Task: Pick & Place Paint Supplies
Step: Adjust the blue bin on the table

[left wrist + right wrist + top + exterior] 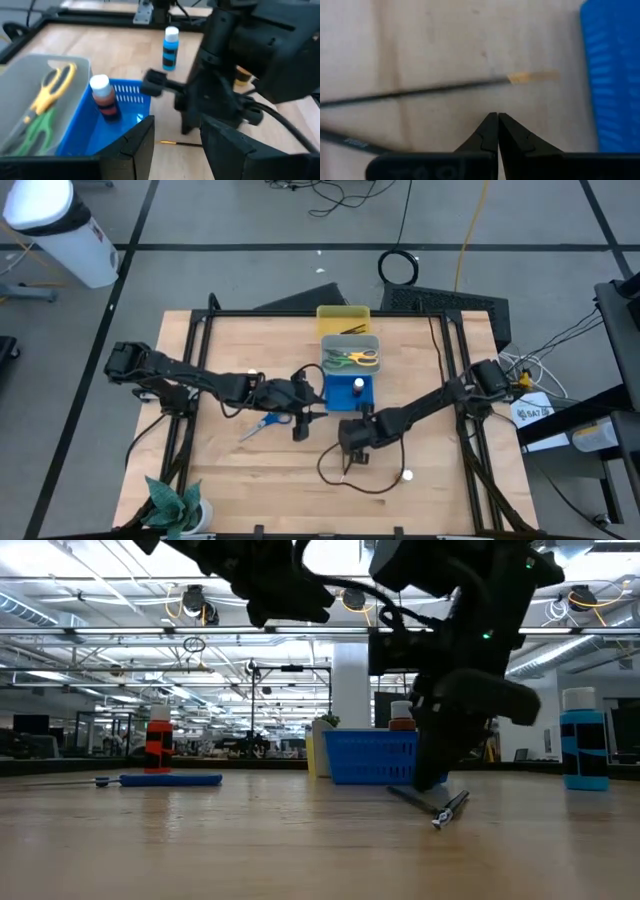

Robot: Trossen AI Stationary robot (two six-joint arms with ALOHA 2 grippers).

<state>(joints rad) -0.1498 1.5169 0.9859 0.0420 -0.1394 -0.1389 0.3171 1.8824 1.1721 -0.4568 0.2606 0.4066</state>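
Right tool (pixel 498 116) pressed together above brush (pixel 420 91) — left tool (pixel 177 145) spread, empty, by blue tray (pixel 85 135).

Bottle (pixel 105 97) in tray (pixel 80 140); brush (pixel 435 89) on table beside it.

Both my arms reach toward the middle of the table.

My left gripper (pixel 176 145) is held level, its two fingers parted with nothing between them. My right arm slants in from the right, wrist bent down, and my right gripper (pixel 498 131) points at the tabletop, fingertips pressed together, empty.
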